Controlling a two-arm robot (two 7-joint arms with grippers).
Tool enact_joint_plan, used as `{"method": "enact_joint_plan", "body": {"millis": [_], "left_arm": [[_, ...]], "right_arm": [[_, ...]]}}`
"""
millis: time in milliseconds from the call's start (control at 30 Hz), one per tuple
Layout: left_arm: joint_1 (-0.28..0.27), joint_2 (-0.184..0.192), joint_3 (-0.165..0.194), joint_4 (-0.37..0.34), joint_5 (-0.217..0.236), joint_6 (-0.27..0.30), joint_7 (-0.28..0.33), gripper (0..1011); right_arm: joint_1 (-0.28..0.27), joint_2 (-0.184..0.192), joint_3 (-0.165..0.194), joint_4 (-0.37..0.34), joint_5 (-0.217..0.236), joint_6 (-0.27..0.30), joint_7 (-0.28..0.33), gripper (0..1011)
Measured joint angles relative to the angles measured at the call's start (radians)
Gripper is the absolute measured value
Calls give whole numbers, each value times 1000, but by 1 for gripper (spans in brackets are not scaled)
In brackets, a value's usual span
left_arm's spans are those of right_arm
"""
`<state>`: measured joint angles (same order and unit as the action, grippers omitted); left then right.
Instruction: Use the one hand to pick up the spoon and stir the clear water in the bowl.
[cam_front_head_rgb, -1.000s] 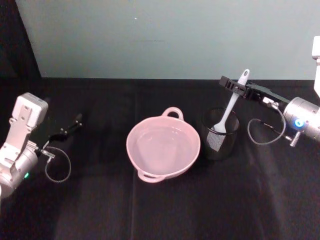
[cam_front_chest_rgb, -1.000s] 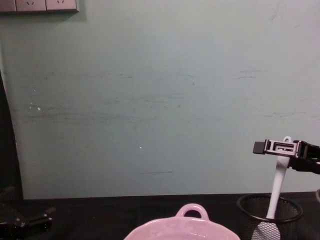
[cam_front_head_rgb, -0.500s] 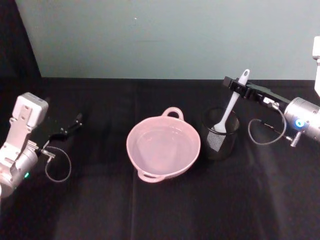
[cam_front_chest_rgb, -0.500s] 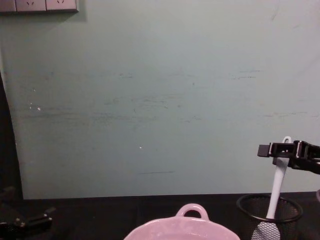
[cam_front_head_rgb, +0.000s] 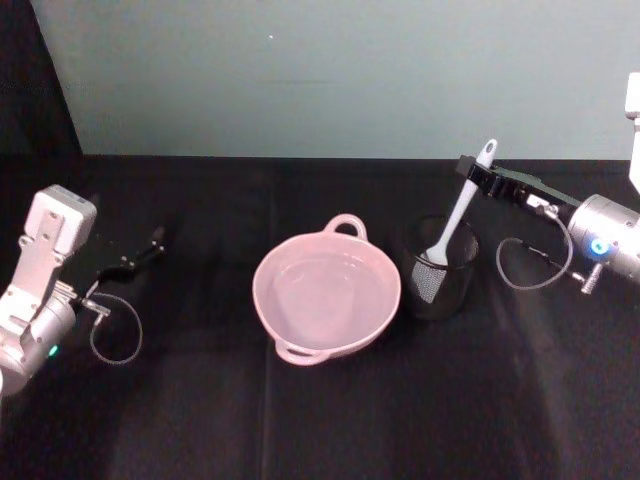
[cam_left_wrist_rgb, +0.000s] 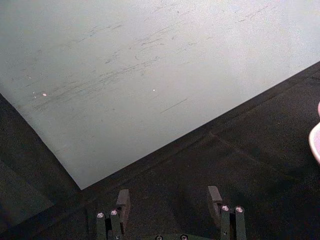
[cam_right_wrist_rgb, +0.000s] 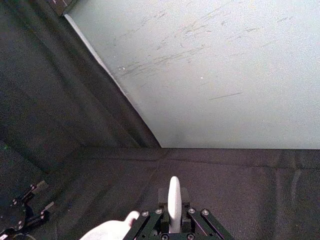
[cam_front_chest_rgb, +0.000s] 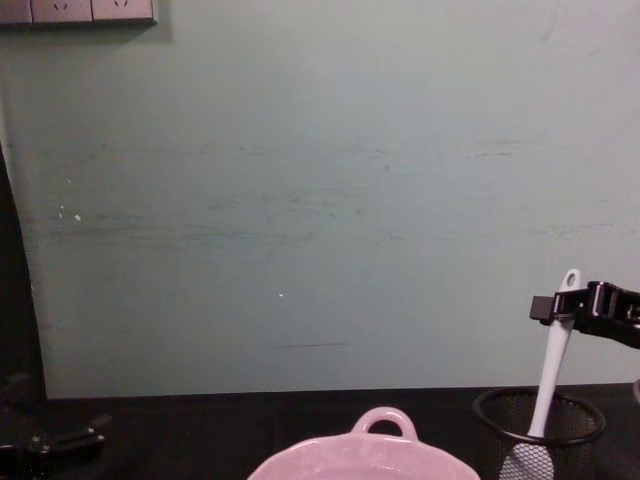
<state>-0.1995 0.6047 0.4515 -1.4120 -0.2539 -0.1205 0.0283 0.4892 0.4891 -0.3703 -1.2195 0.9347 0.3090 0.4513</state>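
Note:
The pale pink bowl (cam_front_head_rgb: 327, 295) sits mid-table, and the clear water (cam_front_head_rgb: 335, 285) in it shows as faint glints. To its right, the white spoon (cam_front_head_rgb: 458, 215) stands tilted in a black mesh cup (cam_front_head_rgb: 440, 268), blade down. My right gripper (cam_front_head_rgb: 470, 172) reaches in from the right and is shut on the spoon's upper handle (cam_right_wrist_rgb: 173, 200), just below the hole at its end (cam_front_chest_rgb: 571, 277). The left gripper (cam_front_head_rgb: 140, 255) rests open at the far left of the table, away from the bowl; its fingers (cam_left_wrist_rgb: 122, 200) stand wide apart.
The table is covered in black cloth (cam_front_head_rgb: 320, 420), with a pale green wall (cam_front_chest_rgb: 320, 200) close behind it. Cable loops hang by both wrists (cam_front_head_rgb: 530, 265). The bowl's loop handle (cam_front_chest_rgb: 385, 420) faces the wall.
My right gripper has stayed in place, with its tips still reaching past the spoon's handle, and its fingers have shut on it. The left arm has not moved.

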Motion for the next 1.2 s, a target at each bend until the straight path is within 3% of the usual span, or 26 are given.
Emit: {"method": "enact_joint_plan", "body": {"millis": [333,467,667,867,1000,1200], "left_arm": [[0,0,0,0,0,0,0,1011],[0,0,0,0,0,0,0,1011],[0,0,0,0,0,0,0,1011],[0,0,0,0,0,0,0,1011],[0,0,0,0,0,0,0,1011],[0,0,0,0,0,0,0,1011]], "right_arm": [[0,0,0,0,0,0,-1,121],[-14,31,-23,-63,-69,-61,-45,121],[-28,71,-24,-151,-130,-74,-89,121],[-19,116,-11,-237,-143,-30,-81,121],[17,132,-9,-272,-121,24,-55,121],[80,141,-39,-316,-94,88,-25,121]]}}
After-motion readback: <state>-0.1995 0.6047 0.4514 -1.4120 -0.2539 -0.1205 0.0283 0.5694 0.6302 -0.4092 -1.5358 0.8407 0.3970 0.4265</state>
